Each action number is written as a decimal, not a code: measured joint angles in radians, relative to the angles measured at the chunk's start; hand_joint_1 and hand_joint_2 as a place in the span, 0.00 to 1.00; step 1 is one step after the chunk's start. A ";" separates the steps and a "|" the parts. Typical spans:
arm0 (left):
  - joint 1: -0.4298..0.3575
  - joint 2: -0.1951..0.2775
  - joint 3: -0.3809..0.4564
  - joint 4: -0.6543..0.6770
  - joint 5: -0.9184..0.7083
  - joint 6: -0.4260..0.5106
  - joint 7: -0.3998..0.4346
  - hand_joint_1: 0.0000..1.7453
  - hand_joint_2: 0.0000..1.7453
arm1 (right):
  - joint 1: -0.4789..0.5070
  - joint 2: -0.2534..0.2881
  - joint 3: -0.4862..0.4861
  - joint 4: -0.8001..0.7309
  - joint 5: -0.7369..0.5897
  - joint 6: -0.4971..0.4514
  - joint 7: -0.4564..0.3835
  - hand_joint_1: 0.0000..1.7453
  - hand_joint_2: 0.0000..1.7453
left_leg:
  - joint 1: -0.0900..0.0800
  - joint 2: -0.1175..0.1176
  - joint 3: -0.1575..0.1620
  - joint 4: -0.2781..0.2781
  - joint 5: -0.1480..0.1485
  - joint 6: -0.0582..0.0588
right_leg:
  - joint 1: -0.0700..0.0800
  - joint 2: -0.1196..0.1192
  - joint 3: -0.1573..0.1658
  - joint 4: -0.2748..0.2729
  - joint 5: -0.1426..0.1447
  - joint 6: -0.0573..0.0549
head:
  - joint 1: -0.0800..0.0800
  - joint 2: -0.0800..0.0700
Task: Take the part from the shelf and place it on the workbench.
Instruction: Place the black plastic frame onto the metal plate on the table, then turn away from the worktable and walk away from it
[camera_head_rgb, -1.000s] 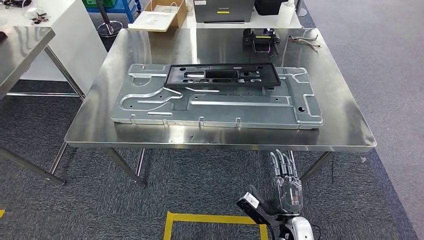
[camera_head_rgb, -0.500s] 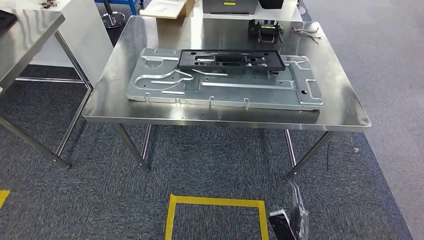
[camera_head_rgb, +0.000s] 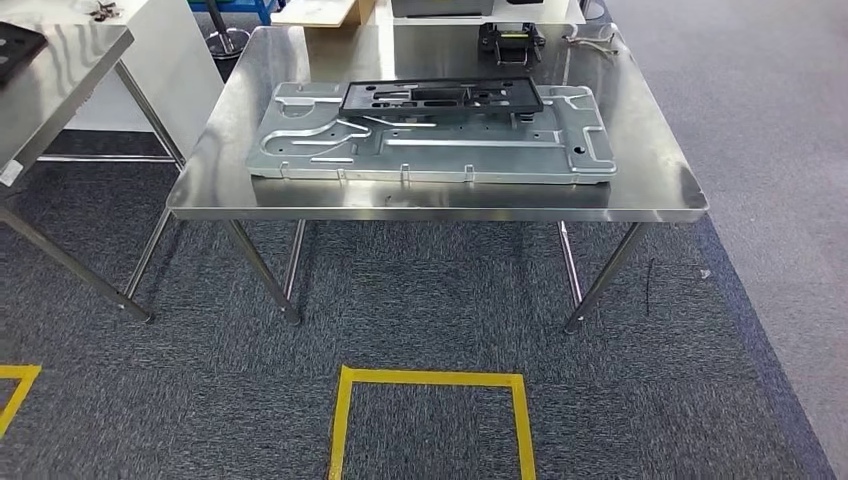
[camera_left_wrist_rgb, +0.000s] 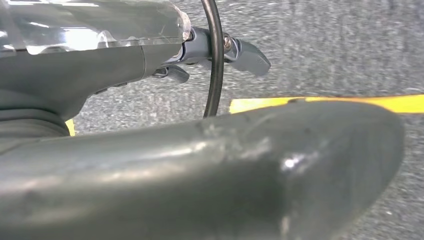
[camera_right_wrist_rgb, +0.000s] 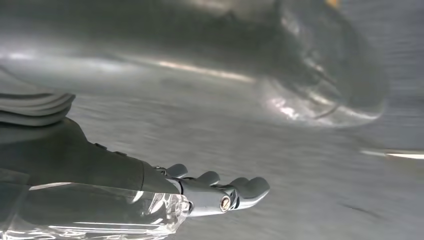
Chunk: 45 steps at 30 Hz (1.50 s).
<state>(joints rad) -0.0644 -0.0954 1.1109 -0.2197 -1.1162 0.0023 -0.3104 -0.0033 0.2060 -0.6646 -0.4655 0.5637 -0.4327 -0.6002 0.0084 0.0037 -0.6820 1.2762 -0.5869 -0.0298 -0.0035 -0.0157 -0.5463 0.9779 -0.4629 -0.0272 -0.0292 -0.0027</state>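
Note:
A black flat frame part lies on a large grey stamped metal plate on the steel workbench ahead of me. My left hand hangs over grey carpet and a yellow floor line. Its thick thumb crosses the foreground, its fingers are stretched out, and it holds nothing. My right hand also hangs over the carpet, fingers extended side by side, with nothing in it. Both hands are well below and short of the workbench.
A second steel table stands at the left with a white cabinet behind it. A black device and hand tools lie at the bench's far edge. A yellow tape square marks the carpet before me.
The whole picture has shifted: the camera has drawn back from the workbench, which now looks smaller and farther. My right hand has dropped out of the head view's lower edge.

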 joint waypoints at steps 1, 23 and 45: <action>0.000 0.000 0.003 0.000 -0.002 0.000 0.000 0.00 0.00 | -0.003 -0.003 -0.017 0.030 0.003 0.002 0.031 0.00 0.00 | 0.001 0.000 0.019 0.008 0.019 -0.001 | 0.000 -0.001 -0.020 0.008 0.009 0.001 | 0.000 0.000; -0.004 -0.002 0.018 0.000 -0.022 -0.001 -0.012 0.00 0.00 | -0.031 -0.012 -0.139 0.233 0.041 0.060 0.550 0.00 0.00 | -0.007 0.011 0.029 -0.263 0.229 0.031 | -0.003 0.013 0.134 -0.015 -0.111 0.035 | 0.000 0.000; 0.007 -0.006 0.019 -0.002 -0.039 0.003 -0.016 0.00 0.00 | -0.020 -0.011 -0.136 0.245 0.096 0.144 0.546 0.00 0.00 | -0.002 -0.007 0.177 -0.309 0.105 0.071 | -0.004 0.011 -0.119 0.282 -0.161 0.055 | 0.000 0.000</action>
<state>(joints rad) -0.0577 -0.1019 1.1300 -0.2213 -1.1552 0.0053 -0.3265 -0.0235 0.1951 -0.8003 -0.2202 0.6601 -0.2887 -0.0538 0.0061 -0.0032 -0.5054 0.9674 -0.4821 0.0414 -0.0077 -0.0046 -0.6656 1.2602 -0.6240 0.0280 -0.0288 -0.0027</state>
